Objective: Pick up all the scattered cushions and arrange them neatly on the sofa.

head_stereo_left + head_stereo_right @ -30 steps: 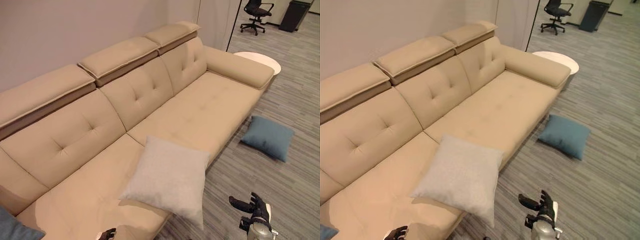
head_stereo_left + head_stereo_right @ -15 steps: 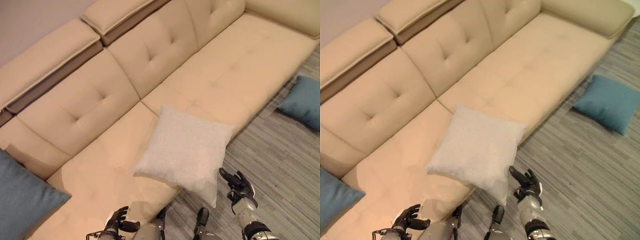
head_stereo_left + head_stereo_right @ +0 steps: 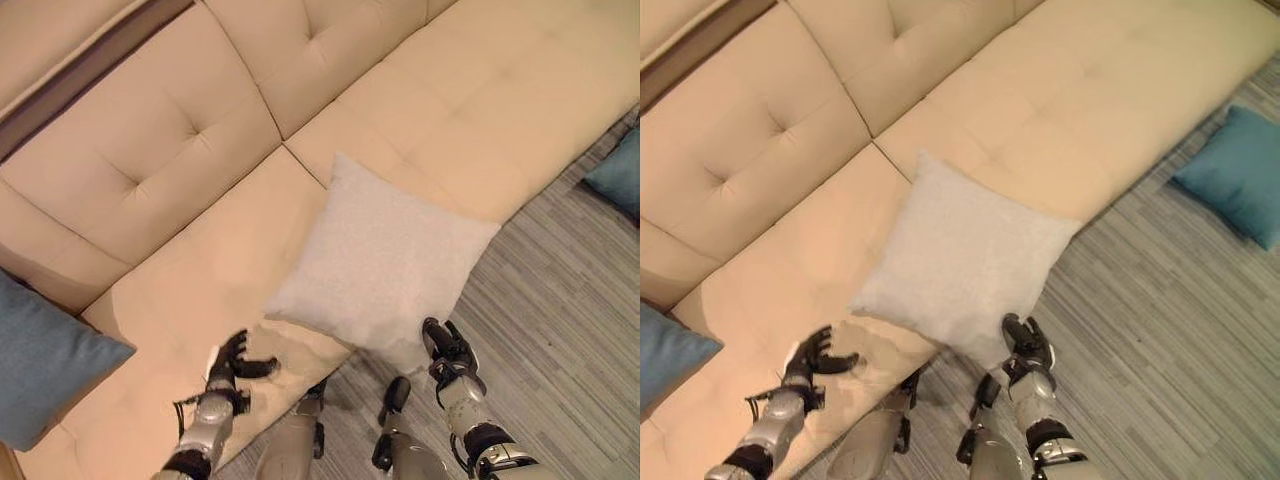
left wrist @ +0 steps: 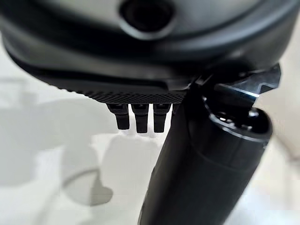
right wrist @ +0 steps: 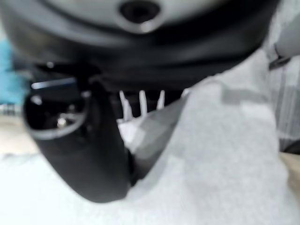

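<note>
A light grey cushion (image 3: pixel 385 262) lies flat on the beige sofa (image 3: pixel 150 170), its near corner hanging over the seat's front edge. My right hand (image 3: pixel 447 348) is at that hanging corner with relaxed fingers; in the right wrist view the grey cloth (image 5: pixel 220 154) lies against the thumb (image 5: pixel 89 154). My left hand (image 3: pixel 232 365) hovers open over the seat, left of the cushion and apart from it. A blue cushion (image 3: pixel 45 365) rests at the sofa's left end. Another blue cushion (image 3: pixel 1235 175) lies on the floor to the right.
Grey striped carpet (image 3: pixel 560 330) runs along the sofa's front. The long seat (image 3: pixel 500 90) stretches away to the right behind the grey cushion.
The camera has tipped down and closer to the sofa. My right hand has come down to the grey cushion's hanging corner. My left hand has moved level over the seat.
</note>
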### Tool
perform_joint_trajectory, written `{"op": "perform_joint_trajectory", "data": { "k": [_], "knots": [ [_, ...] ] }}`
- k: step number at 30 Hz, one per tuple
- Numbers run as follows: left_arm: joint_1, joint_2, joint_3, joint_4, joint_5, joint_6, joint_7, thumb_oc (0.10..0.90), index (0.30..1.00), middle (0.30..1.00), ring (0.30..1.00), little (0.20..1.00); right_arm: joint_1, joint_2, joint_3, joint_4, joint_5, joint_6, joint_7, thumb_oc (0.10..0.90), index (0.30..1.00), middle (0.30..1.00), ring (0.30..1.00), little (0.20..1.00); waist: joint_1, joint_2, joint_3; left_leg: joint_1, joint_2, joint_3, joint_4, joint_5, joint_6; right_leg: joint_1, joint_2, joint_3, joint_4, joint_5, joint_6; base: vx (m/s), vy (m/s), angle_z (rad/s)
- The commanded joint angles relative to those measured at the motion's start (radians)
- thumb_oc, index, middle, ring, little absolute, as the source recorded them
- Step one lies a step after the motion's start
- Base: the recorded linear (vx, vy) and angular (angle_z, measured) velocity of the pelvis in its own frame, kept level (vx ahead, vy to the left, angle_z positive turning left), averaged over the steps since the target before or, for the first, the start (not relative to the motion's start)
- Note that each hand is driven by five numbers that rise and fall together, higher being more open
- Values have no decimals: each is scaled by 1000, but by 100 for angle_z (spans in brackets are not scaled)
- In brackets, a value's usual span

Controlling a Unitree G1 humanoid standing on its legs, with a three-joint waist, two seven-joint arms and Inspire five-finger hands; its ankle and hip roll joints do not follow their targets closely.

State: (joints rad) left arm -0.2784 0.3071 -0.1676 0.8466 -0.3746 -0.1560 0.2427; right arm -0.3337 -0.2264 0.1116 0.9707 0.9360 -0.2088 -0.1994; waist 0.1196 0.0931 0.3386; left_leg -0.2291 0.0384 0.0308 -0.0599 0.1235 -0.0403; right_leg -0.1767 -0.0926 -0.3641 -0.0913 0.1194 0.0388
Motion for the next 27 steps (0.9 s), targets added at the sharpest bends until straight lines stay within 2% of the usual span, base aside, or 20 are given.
{"op": "perform_joint_trajectory", "data": {
  "k": [1, 6, 12, 17, 22, 25, 27],
  "knots": [
    [-50, 112, 44, -30, -48, -105, 83, 800, 900, 900, 900, 900, -34, 36, 41, -29, -66, -21, 41, 800, 900, 900, 900, 900, 8, -36, -39, -41, -29, -37, 3, -27, -33, -53, -72, 34, 77, -46, 104, -8, 34, 9],
    [-132, 179, 78, -85, -72, -123, 113, 800, 900, 900, 900, 900, -53, 31, 43, -20, -81, -20, 44, 800, 900, 900, 900, 900, 2, -52, -27, -57, -30, -27, 23, -39, -30, -63, -77, 47, 78, -37, 109, -4, 20, 1],
    [-222, 179, 90, -118, -222, -157, 91, 800, 900, 900, 900, 900, -80, 39, 51, -11, -69, -18, 48, 800, 900, 900, 900, 900, -10, -69, -13, -79, -33, -15, 50, -51, -28, -78, -82, 60, 78, -26, 113, 5, 32, -8],
    [-279, 170, 35, -143, -246, -150, 50, 800, 900, 900, 900, 900, -102, 41, 67, -20, -59, -15, 55, 800, 900, 900, 900, 900, -26, -79, 3, -104, -38, -3, 75, -61, -24, -98, -86, 76, 82, -16, 116, 1, 55, -5],
    [-304, 108, -21, -158, -277, -141, 9, 800, 900, 900, 900, 900, -128, 42, 80, -11, -62, -6, 58, 800, 900, 900, 900, 900, -39, -88, 10, -117, -42, 6, 76, -62, -23, -113, -88, 84, 77, -6, 119, 12, 30, -9],
    [-306, 27, -59, -180, -352, -133, -43, 800, 900, 900, 900, 900, -137, 45, 92, -10, -72, 5, 62, 800, 900, 900, 900, 900, -48, -87, 13, -118, -45, 6, 65, -59, -21, -117, -90, 82, 74, -6, 120, 32, 27, -4],
    [-304, 3, -78, -204, -374, -125, -73, 800, 900, 900, 900, 900, -138, 44, 94, -6, -77, 9, 67, 800, 900, 900, 900, 900, -50, -84, 15, -117, -48, 6, 59, -57, -22, -118, -91, 81, 73, -5, 122, 0, 0, 0]
  ]
}}
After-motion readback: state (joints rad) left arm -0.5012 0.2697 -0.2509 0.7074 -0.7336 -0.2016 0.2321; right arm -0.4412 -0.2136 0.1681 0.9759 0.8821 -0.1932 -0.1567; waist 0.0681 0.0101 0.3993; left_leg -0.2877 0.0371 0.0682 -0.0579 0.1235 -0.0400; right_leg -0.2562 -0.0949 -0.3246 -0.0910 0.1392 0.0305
